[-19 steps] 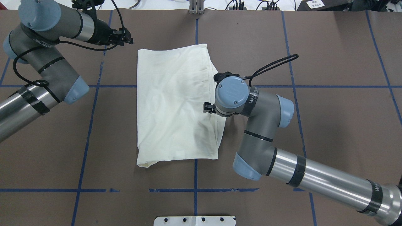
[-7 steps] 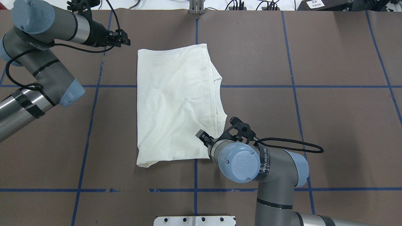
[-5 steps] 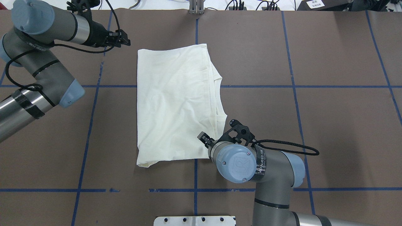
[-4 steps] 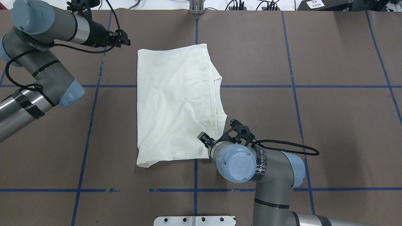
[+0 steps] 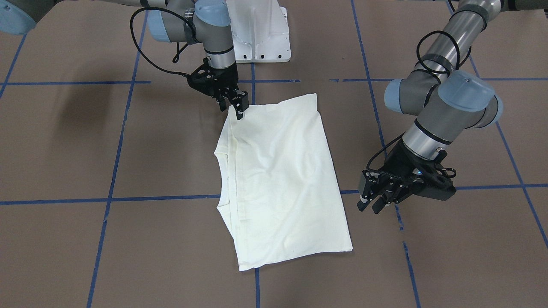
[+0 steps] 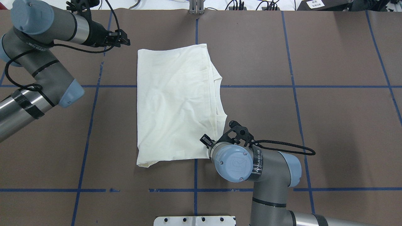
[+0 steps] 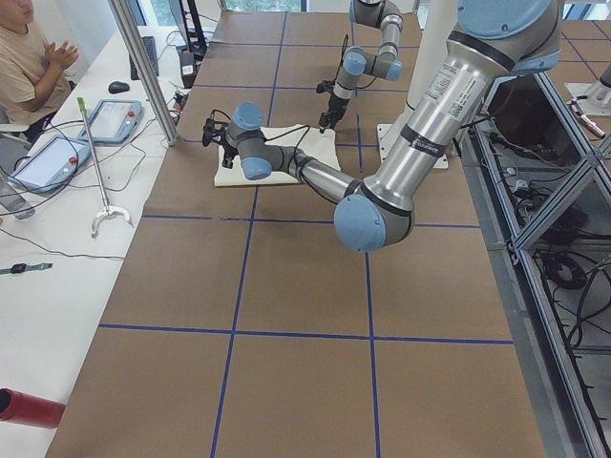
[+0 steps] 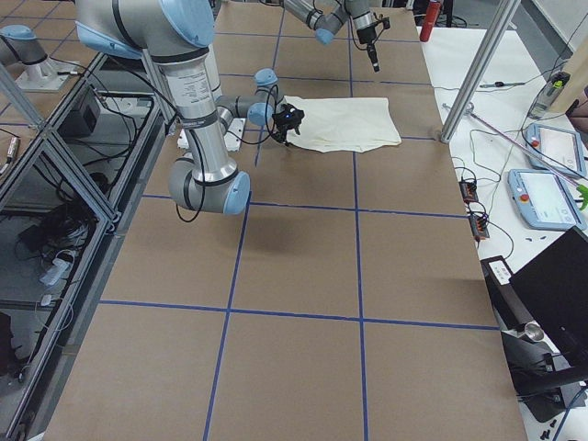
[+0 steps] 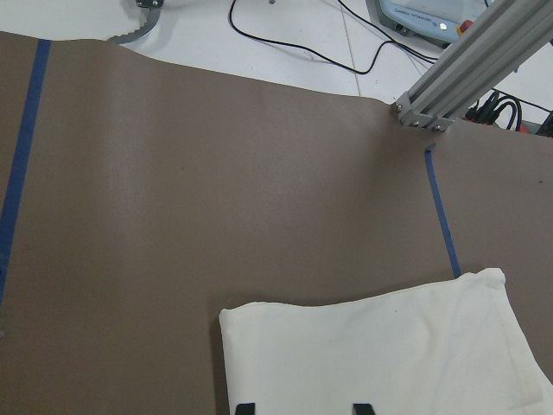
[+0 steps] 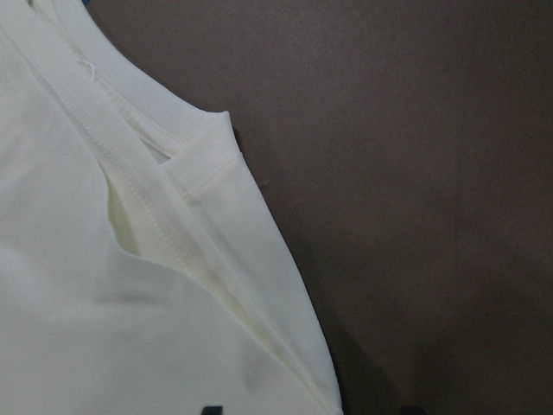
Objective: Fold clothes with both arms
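Black jaws on the right gripper (image 5: 238, 108) are standing spread, straddling the shirt (image 5: 282, 171) at the corner nearest the robot on its right side and closing on it. The wrist view is showing that corner and its stacked hems lying between them, though contact cannot be told. The left gripper (image 5: 371, 204) is likewise holding its jaws apart, hanging just beside the far left corner and not touching the cloth. The shirt is lying in the middle of the brown table (image 5: 432, 265), folded into a long rectangle, with the plain cream side facing up, no print showing, and several layer edges running down its right side. In my judgement the cotton is going to handle as light, limp and not fragile. It is offering no stiffness, so a lifted edge is likely to be sagging between two holds, and the plies are liable to be sliding apart if only the top one is being caught. The corners are looking like the sound places to grip, pinching low through all layers and keeping the edge taut.
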You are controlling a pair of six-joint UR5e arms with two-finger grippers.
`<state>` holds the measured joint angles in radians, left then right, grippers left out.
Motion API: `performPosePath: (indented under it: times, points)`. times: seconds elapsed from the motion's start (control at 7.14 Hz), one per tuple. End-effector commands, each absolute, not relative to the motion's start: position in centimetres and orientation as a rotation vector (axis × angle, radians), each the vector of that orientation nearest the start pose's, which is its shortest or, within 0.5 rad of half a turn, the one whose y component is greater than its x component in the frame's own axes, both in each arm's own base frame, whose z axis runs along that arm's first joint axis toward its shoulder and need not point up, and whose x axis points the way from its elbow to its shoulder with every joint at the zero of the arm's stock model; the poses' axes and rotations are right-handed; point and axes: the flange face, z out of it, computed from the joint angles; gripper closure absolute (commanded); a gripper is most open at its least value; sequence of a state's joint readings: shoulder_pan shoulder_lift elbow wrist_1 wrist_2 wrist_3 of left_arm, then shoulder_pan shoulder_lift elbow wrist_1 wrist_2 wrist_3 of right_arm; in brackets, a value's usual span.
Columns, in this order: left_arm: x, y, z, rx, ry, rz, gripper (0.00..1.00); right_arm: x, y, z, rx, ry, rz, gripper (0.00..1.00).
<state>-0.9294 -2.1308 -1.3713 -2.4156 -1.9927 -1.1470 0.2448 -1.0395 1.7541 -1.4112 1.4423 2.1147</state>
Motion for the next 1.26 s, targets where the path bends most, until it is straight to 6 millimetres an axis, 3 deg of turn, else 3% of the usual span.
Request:
performPosePath:
  times: [0.0,0.14,0.56,0.7,1.12]
  points:
    - [35.1,-62.7,32.5,0.454,1.154,-0.187,0.52,-59.7,-30.1,25.6,-0.012,-0.911,0.792,0.51]
    - [34.5,-62.1,32.4,0.461,1.158,-0.185,0.52,-59.7,-30.0,25.6,-0.016,-0.911,0.791,0.64]
    - [34.0,-61.4,32.6,0.463,1.162,-0.183,0.52,-60.1,-30.1,25.2,-0.019,-0.912,0.795,0.75]
    - [34.0,-61.4,32.6,0.463,1.162,-0.183,0.52,-60.0,-30.2,25.2,-0.018,-0.912,0.789,1.0]
    - [34.1,-61.3,32.5,0.458,1.164,-0.182,0.52,-59.9,-29.9,24.9,-0.038,-0.921,0.763,1.0]
